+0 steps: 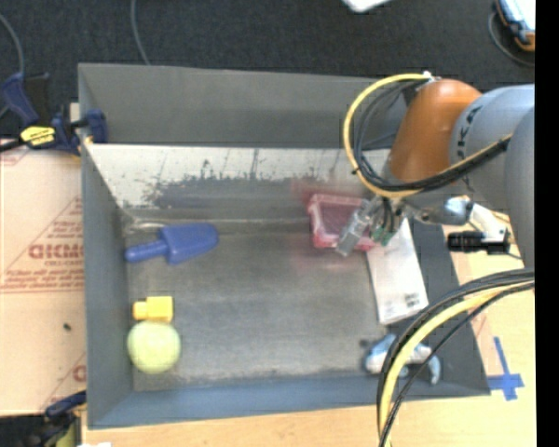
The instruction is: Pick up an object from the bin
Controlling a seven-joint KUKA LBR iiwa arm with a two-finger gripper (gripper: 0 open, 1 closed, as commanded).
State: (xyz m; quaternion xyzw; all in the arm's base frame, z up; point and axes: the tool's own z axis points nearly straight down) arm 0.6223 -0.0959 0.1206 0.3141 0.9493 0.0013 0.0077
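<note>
Grasp seemingly being set up: pink boxy plastic piece [328, 216] lying at the jaws of the gripper [361, 233], their state cannot be told; closing and lifting being called for.

Grey bin [261, 305] holds a blue scoop [172, 244], yellow block [154, 308], yellow-green ball [154, 347] and white card [396, 273]

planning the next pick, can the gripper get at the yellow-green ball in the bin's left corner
Probably yes: nothing covers the ball, and the floor between it and the gripper is bare. The yellow block and corner walls may crowd it.
</note>
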